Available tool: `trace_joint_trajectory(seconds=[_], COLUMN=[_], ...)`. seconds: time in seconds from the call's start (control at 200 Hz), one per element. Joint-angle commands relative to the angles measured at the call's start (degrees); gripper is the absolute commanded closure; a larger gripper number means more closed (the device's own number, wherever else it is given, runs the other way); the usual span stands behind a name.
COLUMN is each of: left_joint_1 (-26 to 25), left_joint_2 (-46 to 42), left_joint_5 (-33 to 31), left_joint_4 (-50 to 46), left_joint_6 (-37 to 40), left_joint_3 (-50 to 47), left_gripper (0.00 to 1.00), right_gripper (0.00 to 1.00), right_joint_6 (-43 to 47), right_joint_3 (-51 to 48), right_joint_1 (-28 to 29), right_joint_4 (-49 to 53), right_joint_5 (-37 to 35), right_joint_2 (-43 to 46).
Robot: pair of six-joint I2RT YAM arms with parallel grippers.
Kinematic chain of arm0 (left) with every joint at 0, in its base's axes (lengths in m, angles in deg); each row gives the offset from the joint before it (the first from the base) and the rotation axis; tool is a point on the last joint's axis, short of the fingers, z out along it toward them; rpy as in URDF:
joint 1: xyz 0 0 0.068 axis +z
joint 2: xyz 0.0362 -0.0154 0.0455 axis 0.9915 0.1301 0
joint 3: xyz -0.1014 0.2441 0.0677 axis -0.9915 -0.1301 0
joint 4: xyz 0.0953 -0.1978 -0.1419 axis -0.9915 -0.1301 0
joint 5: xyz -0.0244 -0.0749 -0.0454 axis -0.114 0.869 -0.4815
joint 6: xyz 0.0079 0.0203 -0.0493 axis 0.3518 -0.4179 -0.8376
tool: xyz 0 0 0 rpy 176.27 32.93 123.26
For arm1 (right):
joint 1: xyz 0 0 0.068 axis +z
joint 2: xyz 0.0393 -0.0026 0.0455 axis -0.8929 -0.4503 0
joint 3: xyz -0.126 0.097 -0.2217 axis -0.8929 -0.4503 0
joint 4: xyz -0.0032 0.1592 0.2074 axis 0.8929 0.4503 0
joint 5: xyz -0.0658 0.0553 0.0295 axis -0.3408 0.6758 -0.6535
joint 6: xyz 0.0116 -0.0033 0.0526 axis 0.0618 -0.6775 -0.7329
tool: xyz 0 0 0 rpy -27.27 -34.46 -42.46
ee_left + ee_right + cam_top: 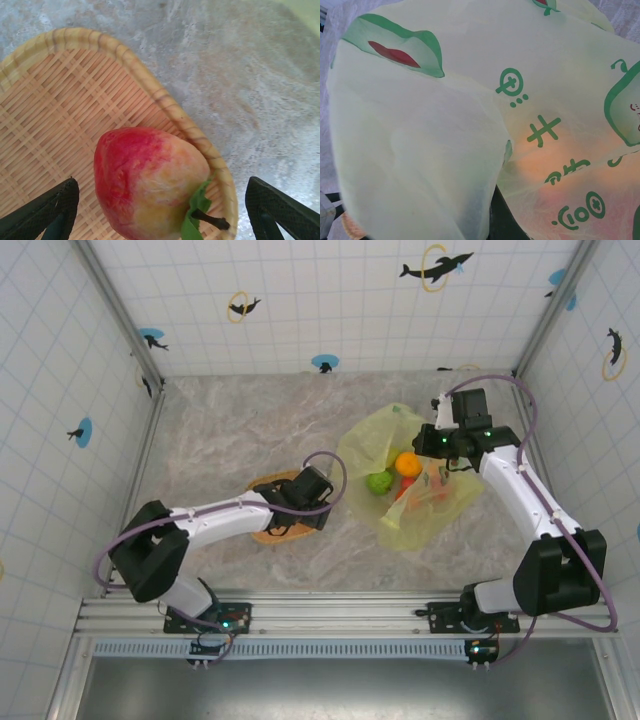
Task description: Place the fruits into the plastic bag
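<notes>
Left gripper (165, 215) hovering, fingers apart | right gripper (438, 443) sitting at bag edge, can't tell grip | plastic bag (365, 445) holding orange fruit (407, 463), green fruit (379, 482), reddish fruit (428, 483) | woven plate (60, 100) carrying red-yellow fruit (150, 185) between left fingers

Plastic bag (445, 165): green printed characters (543, 131) scattered across the film, between avocado pictures (395, 47). Crossed strokes, a circled mark and dots, apparently reversed or upside down. None legible as word or number. No other readable text.
</notes>
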State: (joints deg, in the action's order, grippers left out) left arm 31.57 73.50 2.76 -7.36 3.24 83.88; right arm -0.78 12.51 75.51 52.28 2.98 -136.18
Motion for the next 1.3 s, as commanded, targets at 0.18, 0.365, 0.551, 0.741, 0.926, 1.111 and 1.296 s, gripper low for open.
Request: trace_joint_trajectory(seconds=[0.18, 0.365, 0.551, 0.741, 0.926, 1.111, 1.296], left_joint_1=[-0.14, -0.14, -0.15, -0.19, -0.17, -0.17, -0.21], left_joint_2=[3.11, 3.54, 5.82, 6.61, 5.51, 1.44, -5.77], left_joint_5=[-6.18, -9.03, -8.68, -7.68, -8.69, -11.84, -12.87], left_joint_4=[-1.09, -1.25, -1.49, -1.26, -0.98, -0.08, 2.85], left_joint_6=[1.56, 0.68, 0.54, -0.19, -0.62, -2.03, -2.75], left_joint_3=[1.64, 1.21, 1.38, 1.55, 0.9, -0.65, -2.35], left_gripper=[0.16, 0.17, 0.18, 0.23, 0.36, 0.43, 0.5], right_gripper=[1.0, 1.0, 1.0, 1.0, 1.0, 1.0, 1.0], right_joint_6=[0.65, 0.58, 0.49, 0.7, 0.55, 0.44, 0.44], right_joint_3=[-1.54, -1.64, -1.71, -1.87, -1.73, -1.59, -1.28], right_joint_1=[-0.4, -0.41, -0.41, -0.5, -0.5, -0.5, -0.54], right_joint_4=[-0.05, -0.15, -0.32, -0.18, -0.4, -0.5, -0.4], right_joint_5=[-0.18, -0.15, -0.07, -0.18, 0.04, 0.21, 0.21], right_joint_2=[0.99, 0.92, 0.76, 0.85, 0.49, 0.41, 0.41])
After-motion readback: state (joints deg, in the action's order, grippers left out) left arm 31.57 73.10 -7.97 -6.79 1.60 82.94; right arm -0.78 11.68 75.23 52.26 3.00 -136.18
